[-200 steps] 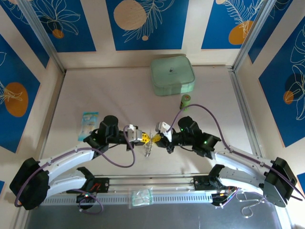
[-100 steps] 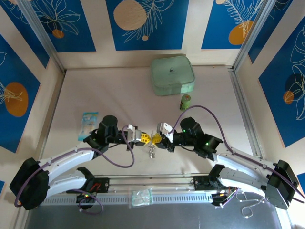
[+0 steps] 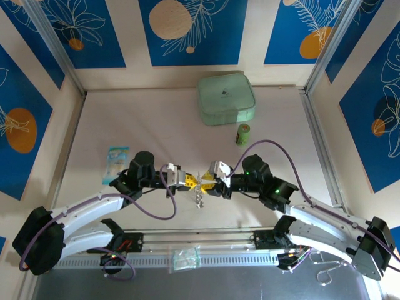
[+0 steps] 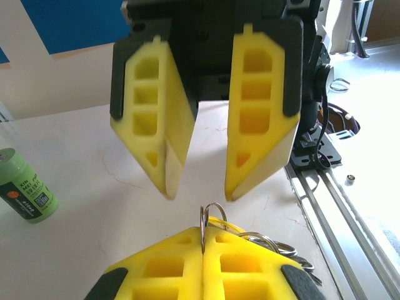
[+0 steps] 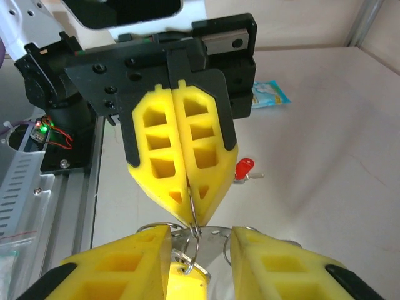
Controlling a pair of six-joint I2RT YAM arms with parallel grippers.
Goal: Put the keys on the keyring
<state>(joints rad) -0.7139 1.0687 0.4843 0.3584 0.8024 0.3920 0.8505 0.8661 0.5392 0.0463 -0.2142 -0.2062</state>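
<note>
My left gripper [image 3: 190, 182] [image 4: 203, 230] is shut on the thin wire of the silvery keyring [image 4: 212, 215] [image 5: 195, 215] and holds it well above the table. More metal loops [image 3: 199, 197] dangle below that grip. The yellow-headed key [image 5: 187, 281] hangs from a small ring on the keyring, between the spread fingers of my right gripper [image 3: 209, 183] [image 5: 200, 236]. That gripper is open and faces the left one tip to tip, with its fingers [image 4: 167, 147] apart from the ring. The red-headed key [image 5: 244, 168] lies loose on the table under the left gripper.
At the back stands a pale green square case [image 3: 226, 99], with a green cylinder [image 3: 242, 134] [image 4: 22, 185] in front of it. A blue-white packet [image 3: 117, 157] lies at the left. A clear bag [image 3: 185, 257] rests on the front rail.
My right gripper has gone from shut to open and drawn back slightly to the right. The keyring bundle now hangs from the left gripper alone, which has not moved.
</note>
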